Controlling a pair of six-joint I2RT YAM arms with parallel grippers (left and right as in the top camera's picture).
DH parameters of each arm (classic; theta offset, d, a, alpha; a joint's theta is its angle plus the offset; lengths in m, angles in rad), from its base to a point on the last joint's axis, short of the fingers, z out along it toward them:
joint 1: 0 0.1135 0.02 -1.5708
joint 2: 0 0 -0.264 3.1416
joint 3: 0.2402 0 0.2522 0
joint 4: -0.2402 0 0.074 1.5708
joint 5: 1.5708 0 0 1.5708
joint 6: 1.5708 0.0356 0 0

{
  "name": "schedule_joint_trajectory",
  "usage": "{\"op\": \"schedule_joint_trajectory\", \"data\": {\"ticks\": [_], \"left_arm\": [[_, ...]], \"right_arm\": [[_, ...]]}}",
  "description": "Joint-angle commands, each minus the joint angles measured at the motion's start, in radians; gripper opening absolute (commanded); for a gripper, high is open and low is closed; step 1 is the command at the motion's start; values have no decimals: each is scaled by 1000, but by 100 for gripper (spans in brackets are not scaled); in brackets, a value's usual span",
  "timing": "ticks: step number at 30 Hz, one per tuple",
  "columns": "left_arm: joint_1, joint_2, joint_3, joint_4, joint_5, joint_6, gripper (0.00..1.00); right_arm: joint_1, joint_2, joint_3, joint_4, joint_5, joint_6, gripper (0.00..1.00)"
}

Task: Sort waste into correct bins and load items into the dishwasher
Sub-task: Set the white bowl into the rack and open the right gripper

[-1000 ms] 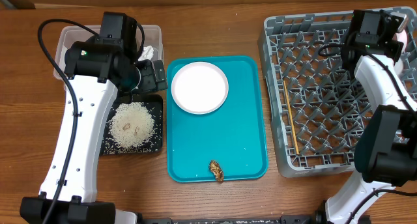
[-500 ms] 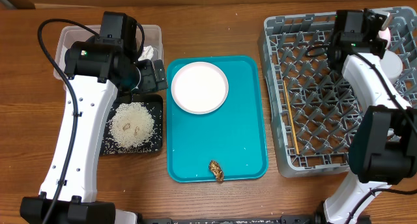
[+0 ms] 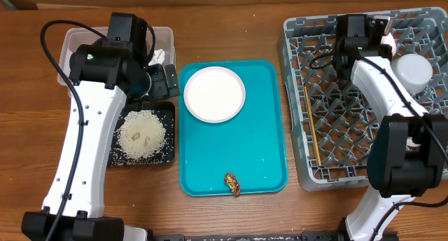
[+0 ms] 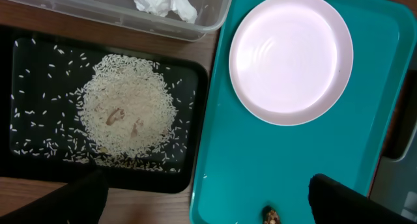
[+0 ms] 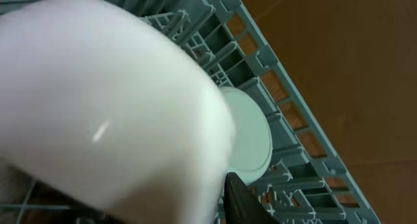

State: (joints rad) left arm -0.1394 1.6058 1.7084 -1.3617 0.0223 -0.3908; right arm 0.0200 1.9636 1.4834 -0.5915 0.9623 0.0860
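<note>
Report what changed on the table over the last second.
The right arm swung left along the far side of the grey plastic dish rack, uncovering a round white bowl that sits in the rack's right part. Whether it was just released is unclear. The left arm, round white plate on the teal tray, brown food lump, rice-filled black tray and wooden chopsticks stayed put.

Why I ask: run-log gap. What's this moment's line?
left end effector open; right end effector at dish rack; white dish inside; plate, food lump on teal tray
</note>
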Motion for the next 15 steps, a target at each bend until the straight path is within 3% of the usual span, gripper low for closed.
{"op": "schedule_joint_trajectory", "data": {"ticks": [1,7,11,15], "left_arm": [[2,-3,15,1,4,-17,100],[2,-3,15,5,4,-17,100],[2,-3,15,5,4,-17,100],[2,-3,15,5,4,-17,100]], "right_arm": [[0,10,10,-13,0,46,20],[0,8,10,-84,-80,60,21],[3,-10,10,-172,-113,185,26],[3,-77,10,-216,-285,207,28]]}}
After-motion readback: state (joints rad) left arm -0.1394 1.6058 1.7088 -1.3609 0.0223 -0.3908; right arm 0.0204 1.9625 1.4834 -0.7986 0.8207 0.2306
